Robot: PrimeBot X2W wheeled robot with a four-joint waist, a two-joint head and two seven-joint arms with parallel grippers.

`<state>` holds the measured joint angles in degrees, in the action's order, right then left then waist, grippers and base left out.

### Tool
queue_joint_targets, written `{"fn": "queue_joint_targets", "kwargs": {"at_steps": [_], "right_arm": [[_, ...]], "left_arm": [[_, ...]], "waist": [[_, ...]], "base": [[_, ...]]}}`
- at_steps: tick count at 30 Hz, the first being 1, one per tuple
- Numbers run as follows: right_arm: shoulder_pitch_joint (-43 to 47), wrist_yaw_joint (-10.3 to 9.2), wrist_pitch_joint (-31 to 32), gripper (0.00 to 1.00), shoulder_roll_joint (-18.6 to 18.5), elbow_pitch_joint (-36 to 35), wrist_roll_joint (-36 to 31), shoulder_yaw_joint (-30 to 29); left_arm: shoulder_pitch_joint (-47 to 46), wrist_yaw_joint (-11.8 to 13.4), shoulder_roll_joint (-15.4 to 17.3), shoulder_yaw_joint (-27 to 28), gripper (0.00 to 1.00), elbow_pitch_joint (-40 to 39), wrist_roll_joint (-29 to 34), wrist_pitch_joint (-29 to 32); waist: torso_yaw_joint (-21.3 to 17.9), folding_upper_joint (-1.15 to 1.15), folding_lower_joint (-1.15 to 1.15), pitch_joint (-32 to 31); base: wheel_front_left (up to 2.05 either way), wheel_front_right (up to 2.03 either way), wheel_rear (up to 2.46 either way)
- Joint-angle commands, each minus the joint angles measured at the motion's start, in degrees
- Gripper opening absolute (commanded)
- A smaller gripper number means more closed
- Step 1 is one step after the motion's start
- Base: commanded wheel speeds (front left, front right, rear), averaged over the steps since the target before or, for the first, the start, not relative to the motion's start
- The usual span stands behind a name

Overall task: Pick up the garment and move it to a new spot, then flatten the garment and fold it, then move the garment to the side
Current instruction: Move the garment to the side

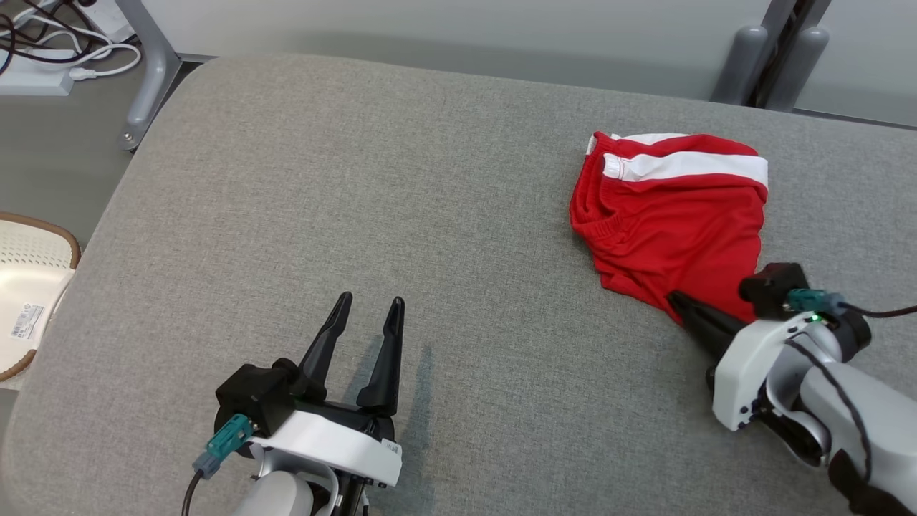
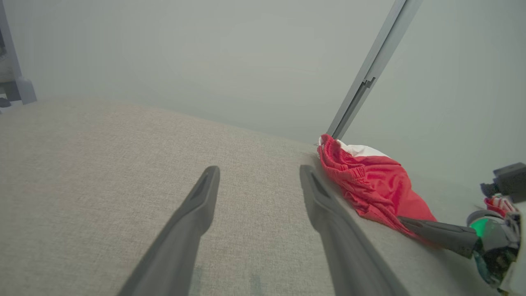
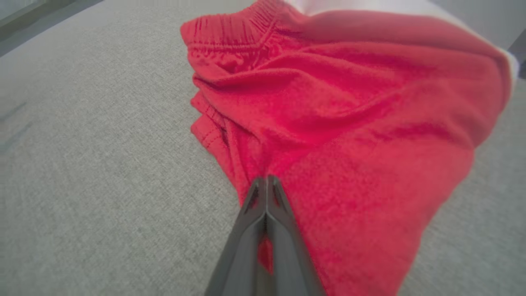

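Lying crumpled at the far right of the pad [image 1: 358, 179], the shorts [image 1: 670, 215] look light, soft and limp; a hem should grip best. The right gripper [image 1: 677, 299] pinches their near edge, jaws closed. The left gripper [image 1: 371, 301] hovers wide over the pad's near middle.

The crumpled red fabric garment [image 1: 666, 222] is marked by a broad white stripe along its far edge. The woven cloth surface [image 1: 358, 201] is coloured a plain speckled grey. At the near left, a white perforated basket [image 1: 32, 251] is rimmed in brown.
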<state>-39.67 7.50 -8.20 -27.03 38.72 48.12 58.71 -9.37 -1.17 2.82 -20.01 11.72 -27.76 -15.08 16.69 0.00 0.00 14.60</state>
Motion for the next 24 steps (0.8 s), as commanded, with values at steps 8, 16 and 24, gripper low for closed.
{"fn": "queue_joint_targets", "kwargs": {"at_steps": [8, 16, 24], "right_arm": [[-7.0, -0.01, -5.1, 0.00, -4.3, -0.5, 3.3, -2.3], [-12.8, -0.02, -1.0, 0.00, -5.2, 2.1, 5.0, 0.4], [-17.7, -0.02, 1.6, 0.00, -7.3, 6.1, 8.1, 2.5]], "left_arm": [[-1.1, -0.1, 0.2, -1.0, 1.00, -0.4, -0.5, -0.1], [-2.2, -0.2, 0.2, -2.5, 1.00, -0.7, -1.1, -0.1], [-3.0, 0.1, 0.2, -3.7, 1.00, -1.2, -2.2, -0.1]], "waist": [[1.3, 0.00, 0.00, 1.6], [4.7, 0.00, 0.00, 5.3], [7.5, 0.00, 0.00, 8.2]], "base": [[0.00, 0.00, 0.00], [0.00, 0.00, 0.00], [0.00, 0.00, 0.00]]}}
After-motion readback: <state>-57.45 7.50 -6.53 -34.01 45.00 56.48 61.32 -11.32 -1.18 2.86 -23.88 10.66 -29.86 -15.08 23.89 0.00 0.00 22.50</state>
